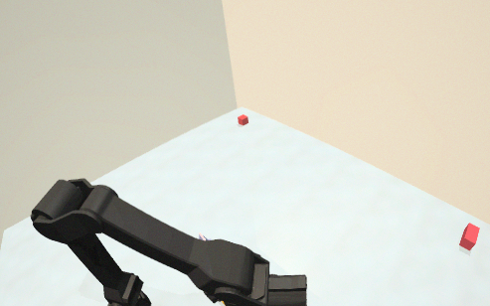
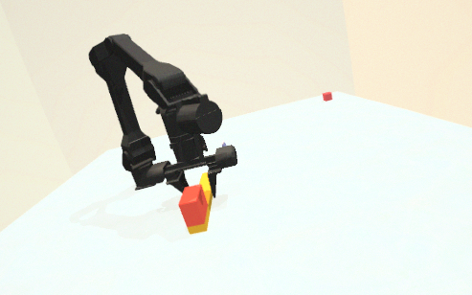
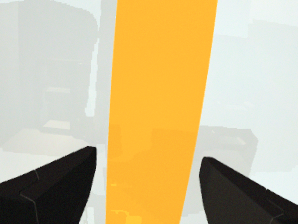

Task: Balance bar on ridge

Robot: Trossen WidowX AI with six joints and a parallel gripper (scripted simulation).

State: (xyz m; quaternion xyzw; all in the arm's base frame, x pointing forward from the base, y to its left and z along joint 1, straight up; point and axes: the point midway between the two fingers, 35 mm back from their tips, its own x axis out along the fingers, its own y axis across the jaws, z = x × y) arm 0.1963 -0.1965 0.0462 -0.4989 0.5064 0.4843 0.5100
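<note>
The yellow bar [image 2: 205,183] [image 3: 160,75] lies on the table, with a red block [image 2: 192,207] on its near end in the exterior view. My gripper [image 2: 201,192] [image 3: 149,161] is open, low over the bar. Its fingers stand on either side of the bar, and the wrist view shows a gap between each fingertip and the bar's edge. The ridge is mostly hidden behind the arm; only a small purple tip [image 1: 202,236] [image 2: 224,144] shows. In the top view the arm hides nearly all of the bar.
A small red cube [image 1: 243,119] [image 2: 327,96] lies at the table's far corner. Another red block [image 1: 469,236] lies near the right edge in the top view. The arm [image 1: 142,224] [image 2: 166,79] reaches over the table [image 1: 321,199] [image 2: 357,201].
</note>
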